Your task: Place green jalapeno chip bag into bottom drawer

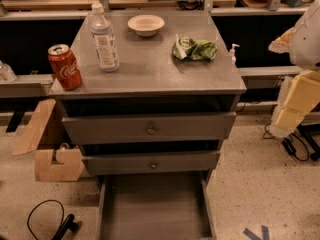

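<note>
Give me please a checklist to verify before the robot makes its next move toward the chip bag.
1. Green wrinkly foil jalapeno chip bag lies free on the grey cabinet top, back right: ok.
2. Long shallow grey metal bottom drawer is pulled open, its visible floor bare: ok.
3. Gripper hangs high at the right, beside the cabinet, apart from the bag: not ok for grasping.
4. White round bowl stands apart from the bag: ok.
5. Clear plastic water bottle and red soda can stand upright on the left side: ok.
</note>
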Robot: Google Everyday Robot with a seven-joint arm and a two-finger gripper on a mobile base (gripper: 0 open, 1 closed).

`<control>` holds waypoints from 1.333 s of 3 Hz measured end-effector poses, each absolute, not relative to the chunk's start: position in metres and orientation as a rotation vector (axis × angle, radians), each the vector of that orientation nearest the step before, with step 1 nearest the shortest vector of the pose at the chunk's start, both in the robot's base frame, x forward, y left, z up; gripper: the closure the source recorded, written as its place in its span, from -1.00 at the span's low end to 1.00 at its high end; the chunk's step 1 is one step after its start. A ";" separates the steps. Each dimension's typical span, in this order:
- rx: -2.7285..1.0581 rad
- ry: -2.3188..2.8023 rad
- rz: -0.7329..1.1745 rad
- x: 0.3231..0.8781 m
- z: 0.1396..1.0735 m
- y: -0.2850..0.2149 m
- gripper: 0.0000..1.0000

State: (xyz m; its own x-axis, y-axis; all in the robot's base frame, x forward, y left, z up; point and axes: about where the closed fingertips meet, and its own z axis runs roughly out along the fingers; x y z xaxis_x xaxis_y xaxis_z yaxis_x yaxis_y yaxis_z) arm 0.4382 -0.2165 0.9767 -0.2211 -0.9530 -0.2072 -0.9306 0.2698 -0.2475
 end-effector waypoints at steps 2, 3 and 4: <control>-1.597 2.163 -0.095 0.482 0.971 -0.225 -1.00; -1.434 2.070 -0.072 0.556 0.961 -0.238 -1.00; -1.298 1.980 -0.077 0.613 0.955 -0.244 -1.00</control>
